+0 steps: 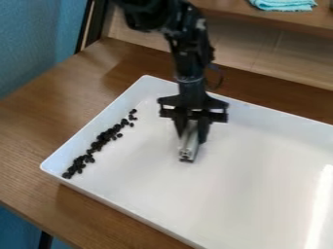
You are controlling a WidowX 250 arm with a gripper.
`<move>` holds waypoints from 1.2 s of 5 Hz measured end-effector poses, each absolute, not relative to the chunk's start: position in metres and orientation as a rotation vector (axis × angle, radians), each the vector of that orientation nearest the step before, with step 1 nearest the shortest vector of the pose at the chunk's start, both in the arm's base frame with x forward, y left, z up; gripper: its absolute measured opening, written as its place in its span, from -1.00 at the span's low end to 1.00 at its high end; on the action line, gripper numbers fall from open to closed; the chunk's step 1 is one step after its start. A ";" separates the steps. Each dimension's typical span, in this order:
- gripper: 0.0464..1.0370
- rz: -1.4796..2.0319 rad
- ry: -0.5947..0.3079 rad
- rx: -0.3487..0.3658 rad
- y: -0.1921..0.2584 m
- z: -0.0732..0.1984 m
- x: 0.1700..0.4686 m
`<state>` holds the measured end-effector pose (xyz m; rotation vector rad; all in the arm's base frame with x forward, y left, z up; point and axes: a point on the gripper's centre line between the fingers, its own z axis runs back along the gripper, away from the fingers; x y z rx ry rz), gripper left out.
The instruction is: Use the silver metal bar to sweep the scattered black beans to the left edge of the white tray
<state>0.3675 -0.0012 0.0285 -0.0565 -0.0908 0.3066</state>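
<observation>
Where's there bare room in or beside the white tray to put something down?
The widest bare patch is in the white tray, from the gripper to the near rim and rightward. The brown table is free left of the tray. It's crowded along the dark pellets and around the silver piece between the gripper's fingers.

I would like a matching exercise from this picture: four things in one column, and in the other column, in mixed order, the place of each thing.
Things:
1. small dark pieces
2. silvery object
3. turquoise cloth
4. white tray

Places:
A. at the top edge of the view, towards its right
B. on the brown wooden table
C. between the fingers of the gripper
D. in a loose, slanting row along the tray's left side, as the camera sees it

Right pairs: 1-D, 2-C, 3-A, 4-B
</observation>
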 end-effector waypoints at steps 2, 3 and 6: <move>-0.28 0.379 -0.060 -0.069 0.053 0.032 0.333; -0.28 0.386 -0.064 -0.078 0.074 0.034 0.317; -0.28 0.341 -0.071 -0.158 0.067 0.048 0.305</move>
